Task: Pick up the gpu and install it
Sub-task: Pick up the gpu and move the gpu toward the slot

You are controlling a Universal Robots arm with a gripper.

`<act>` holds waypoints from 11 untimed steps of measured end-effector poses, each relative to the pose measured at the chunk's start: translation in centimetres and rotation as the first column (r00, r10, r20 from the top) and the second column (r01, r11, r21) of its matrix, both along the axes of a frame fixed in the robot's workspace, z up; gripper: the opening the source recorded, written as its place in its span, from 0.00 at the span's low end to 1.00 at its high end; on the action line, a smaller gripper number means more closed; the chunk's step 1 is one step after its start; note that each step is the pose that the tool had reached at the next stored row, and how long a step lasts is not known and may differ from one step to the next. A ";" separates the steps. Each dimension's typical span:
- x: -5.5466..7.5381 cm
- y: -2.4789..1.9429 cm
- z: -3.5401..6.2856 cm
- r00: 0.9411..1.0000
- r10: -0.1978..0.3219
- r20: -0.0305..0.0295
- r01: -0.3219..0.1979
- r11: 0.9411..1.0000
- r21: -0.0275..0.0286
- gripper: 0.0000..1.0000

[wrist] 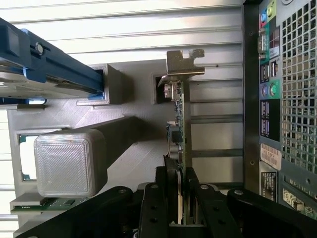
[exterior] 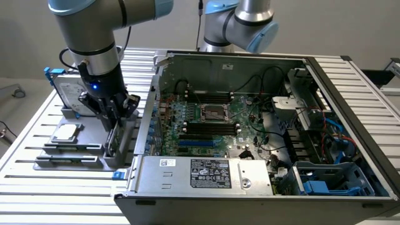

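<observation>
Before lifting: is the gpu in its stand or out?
In: gpu stands on edge in the grey stand, hand closed on it.

Two robot arms in the exterior view: a near arm (exterior: 93,42) at eleven o'clock, a far arm (exterior: 240,21) at twelve. One gripper (wrist: 179,173). One open computer case (exterior: 206,63) at three o'clock. At nine o'clock, one grey holder (exterior: 69,157) with one gpu (wrist: 179,114), one hard drive (exterior: 62,89) and one processor chip (exterior: 67,132).
</observation>
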State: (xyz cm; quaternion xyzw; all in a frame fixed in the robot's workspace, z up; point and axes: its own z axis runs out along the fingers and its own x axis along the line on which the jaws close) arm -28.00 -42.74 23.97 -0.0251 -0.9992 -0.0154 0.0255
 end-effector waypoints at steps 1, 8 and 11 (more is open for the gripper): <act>0.0 0.00 0.02 1.000 0.000 0.000 0.000 1.000 0.002 0.27; -0.1 0.00 0.89 1.000 0.000 0.000 0.000 1.000 0.020 0.27; -0.2 0.00 1.52 1.000 0.000 0.000 0.000 1.000 0.030 0.27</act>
